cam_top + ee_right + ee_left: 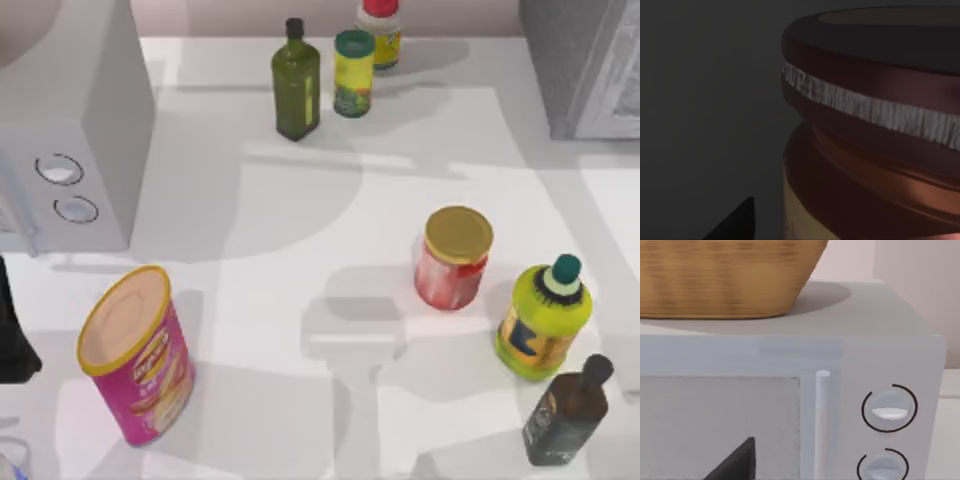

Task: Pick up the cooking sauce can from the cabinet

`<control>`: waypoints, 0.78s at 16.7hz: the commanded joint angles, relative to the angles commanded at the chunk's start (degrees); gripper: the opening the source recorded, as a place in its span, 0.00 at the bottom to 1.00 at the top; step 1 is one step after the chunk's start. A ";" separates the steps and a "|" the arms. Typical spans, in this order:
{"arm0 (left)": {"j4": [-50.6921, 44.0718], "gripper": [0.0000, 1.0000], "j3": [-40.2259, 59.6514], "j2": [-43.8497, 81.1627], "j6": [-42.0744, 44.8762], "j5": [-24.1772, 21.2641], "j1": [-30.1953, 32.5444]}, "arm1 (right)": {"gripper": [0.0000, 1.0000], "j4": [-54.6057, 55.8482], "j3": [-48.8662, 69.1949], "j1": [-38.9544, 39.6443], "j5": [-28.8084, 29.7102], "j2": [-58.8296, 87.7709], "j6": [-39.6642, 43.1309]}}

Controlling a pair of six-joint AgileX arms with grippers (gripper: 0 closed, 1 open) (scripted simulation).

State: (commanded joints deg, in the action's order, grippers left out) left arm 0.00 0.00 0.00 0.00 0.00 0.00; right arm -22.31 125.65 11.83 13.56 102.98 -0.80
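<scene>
Right wrist view: maroon-lidded, orange-bodied cooking sauce can (875,130) looms close in shadow; reaching step, next closing around it; pincer state cannot be told.

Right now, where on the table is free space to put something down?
Free: the middle, between the green bottle above, gold-lidded jar right, and pink canister. Crowded: the lower right, around the yellow bottle and dark bottle.

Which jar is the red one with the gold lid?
Find the large grey cabinet at the top view's far right corner, then come forward to the short red-pink jar with a flat gold lid. The yellow-green bottle with a teal cap beside it is taller.
</scene>
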 joint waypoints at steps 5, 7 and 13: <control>0.00 1.00 0.00 0.00 0.00 0.00 0.00 | 1.00 -0.25 1.78 -0.30 -0.27 1.53 0.00; 0.00 1.00 0.00 0.00 0.00 0.00 0.00 | 0.92 -0.25 1.78 -0.30 -0.27 1.53 0.00; 0.00 1.00 0.00 0.00 0.00 0.00 0.00 | 0.47 -0.25 1.78 -0.30 -0.27 1.53 0.00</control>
State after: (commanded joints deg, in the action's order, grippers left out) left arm 0.00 0.00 0.00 0.00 0.00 0.00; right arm -22.56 127.43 11.53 13.29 104.51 -0.79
